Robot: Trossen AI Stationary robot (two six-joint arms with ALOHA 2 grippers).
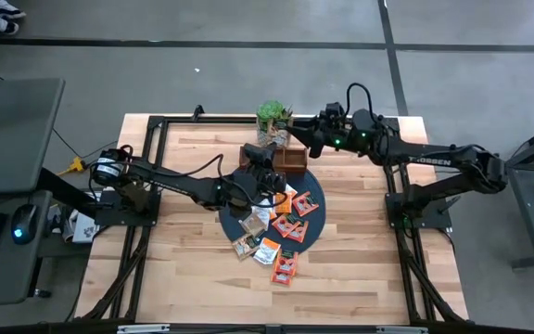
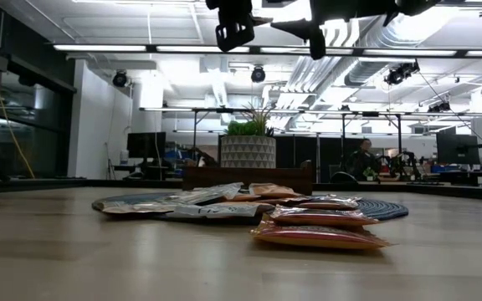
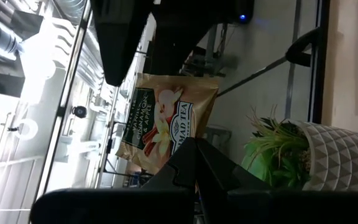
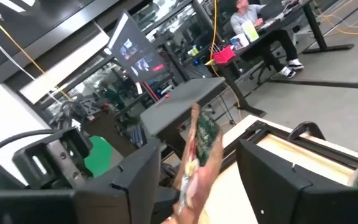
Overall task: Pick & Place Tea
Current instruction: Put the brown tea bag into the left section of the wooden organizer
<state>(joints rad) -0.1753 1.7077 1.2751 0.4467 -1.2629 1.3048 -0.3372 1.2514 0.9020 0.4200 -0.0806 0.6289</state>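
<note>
The left arm reaches in from the side of the desk (image 1: 341, 269) and holds its left gripper (image 3: 194, 165) up in the air, near the wooden tray (image 1: 284, 156). Its fingers (image 3: 219, 171) are pressed shut on the edge of a tan tea packet (image 3: 166, 121). The packet sticks up past the fingers. It has a flower picture on it.

The right arm stretches across from the other side, with its right gripper (image 1: 315, 139) just beside the tray. Its fingers (image 4: 272, 180) are half open and closing. A tea packet (image 4: 199, 152) shows edge-on in the gap between them, but I cannot tell if they touch it.

The other tea packets (image 1: 281, 227) lie in a loose heap on the dark round mat (image 1: 315, 223), near the tray. A few orange ones spill off the mat onto the desk. A green plant in a white pot (image 1: 273, 119) stands just beside the tray. From desk height, both grippers hang high above the heap.
</note>
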